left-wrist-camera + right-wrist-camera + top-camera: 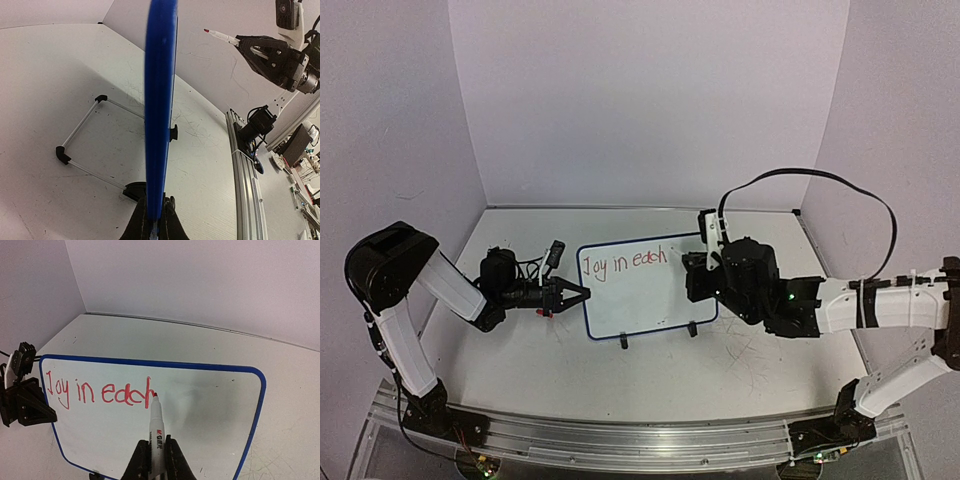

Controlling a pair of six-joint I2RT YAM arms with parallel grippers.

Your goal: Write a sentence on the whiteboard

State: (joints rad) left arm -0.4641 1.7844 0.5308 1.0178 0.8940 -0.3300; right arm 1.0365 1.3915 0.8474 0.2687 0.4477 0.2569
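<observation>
Whiteboard [655, 300] stands upright on two black feet, mid-worktop [570, 375], face toward arms. Left gripper [582, 293] clamped tight on board's left blue rim. Right gripper [155, 452] pinched around marker [156, 422] in front of board's upper right part. Red marker tip is held off board near end of "h". Sentence [100, 392] runs in red along board's top and reads "Joy in each".

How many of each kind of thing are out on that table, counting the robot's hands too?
grippers: 2, the left gripper and the right gripper
whiteboard: 1
marker: 1
total: 4
</observation>
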